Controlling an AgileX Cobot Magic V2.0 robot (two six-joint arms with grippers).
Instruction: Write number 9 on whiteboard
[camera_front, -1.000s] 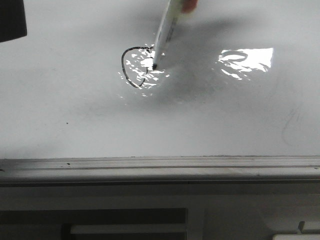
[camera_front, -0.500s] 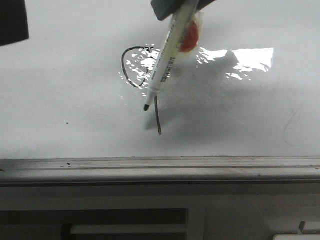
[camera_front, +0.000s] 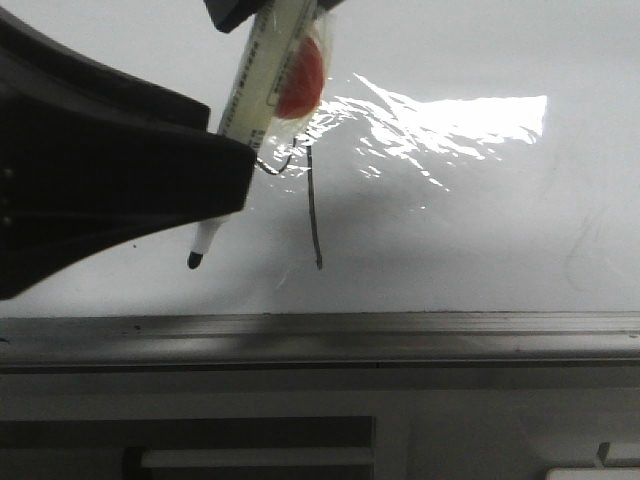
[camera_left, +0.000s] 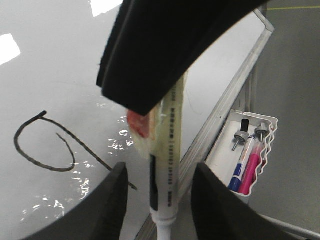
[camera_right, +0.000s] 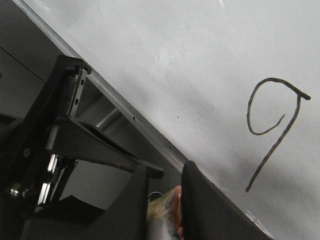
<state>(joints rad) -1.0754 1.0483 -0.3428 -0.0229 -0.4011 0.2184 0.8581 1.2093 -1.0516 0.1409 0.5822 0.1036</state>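
Note:
The number 9 (camera_right: 272, 131) is drawn in thin black line on the whiteboard (camera_front: 480, 220). In the front view only its stem (camera_front: 315, 215) shows fully, and the marker hides most of the loop. My right gripper (camera_right: 164, 200) is shut on the marker (camera_left: 167, 165), a pale barrel with a red taped patch. The marker's black tip (camera_front: 193, 260) hangs off the board surface, left of the stem. My left gripper (camera_left: 159, 200) stands open. Its fingers (camera_left: 116, 200) flank the marker barrel with gaps on both sides.
A grey metal rail (camera_front: 400, 330) runs along the board's near edge. A white pen tray (camera_left: 266, 131) beside the board holds a blue and a pink marker. A bright glare patch (camera_front: 480, 115) lies on the board to the right of the figure.
The 9's stem was drawn, then the marker lifted and moved left, off the line. My left gripper came in from the left and now flanks the marker.

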